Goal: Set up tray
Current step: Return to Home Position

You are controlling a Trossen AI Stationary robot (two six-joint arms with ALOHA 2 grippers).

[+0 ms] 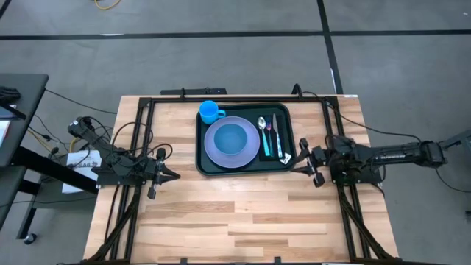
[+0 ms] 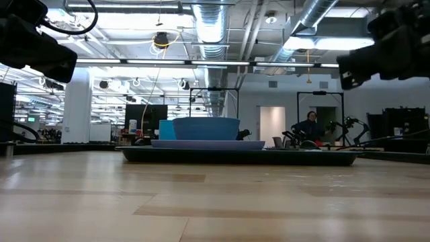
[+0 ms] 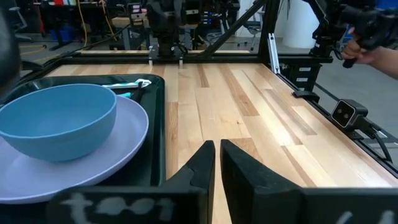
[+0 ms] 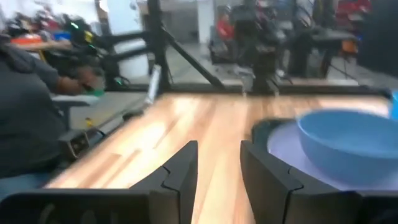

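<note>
Bare desk [image 1: 243, 221] spreads around both tools. The dark green tray [image 1: 243, 172] sits between them: its edge is just ahead of the right tool [image 1: 298, 163], fingers parted, and farther ahead of the left tool [image 1: 173, 175], fingers nearly together. The high view alone shows the black napkin [image 1: 260, 147] under spoon [image 1: 264, 125] and knife [image 1: 276, 136], nearest the right tool.

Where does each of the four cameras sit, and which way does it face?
High: above the table, facing straight down; both arms show.
Low: at table height, facing the tray; arms in upper corners.
Left wrist: behind the left gripper, facing the bowl.
Right wrist: behind the right gripper, facing the bowl.
All share the bowl.
</note>
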